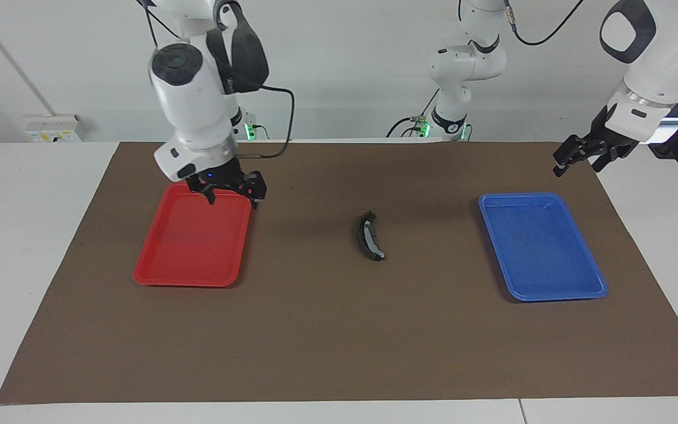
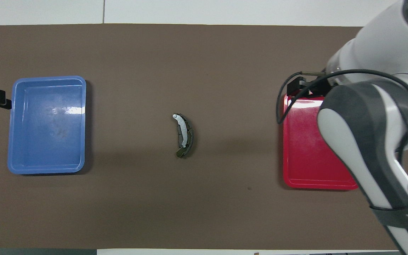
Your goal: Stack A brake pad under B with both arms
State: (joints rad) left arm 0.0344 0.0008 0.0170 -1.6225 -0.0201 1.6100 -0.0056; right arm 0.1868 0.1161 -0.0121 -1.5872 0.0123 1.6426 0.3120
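Observation:
B (image 1: 368, 235), the black crescent brake pad with a pale strip along its face, lies on the brown mat midway between the two trays; it also shows in the overhead view (image 2: 183, 135). The small plain A brake pad does not show apart from it; I cannot tell whether it lies underneath. My right gripper (image 1: 232, 191) is open and empty, raised over the red tray's (image 1: 192, 277) edge. My left gripper (image 1: 574, 158) is open and empty, waiting in the air over the mat's edge beside the blue tray (image 1: 557, 294).
The red tray (image 2: 317, 184) and the blue tray (image 2: 46, 168) hold nothing. The brown mat (image 1: 327, 341) covers most of the white table. The right arm's forearm (image 2: 367, 148) hides part of the red tray from above.

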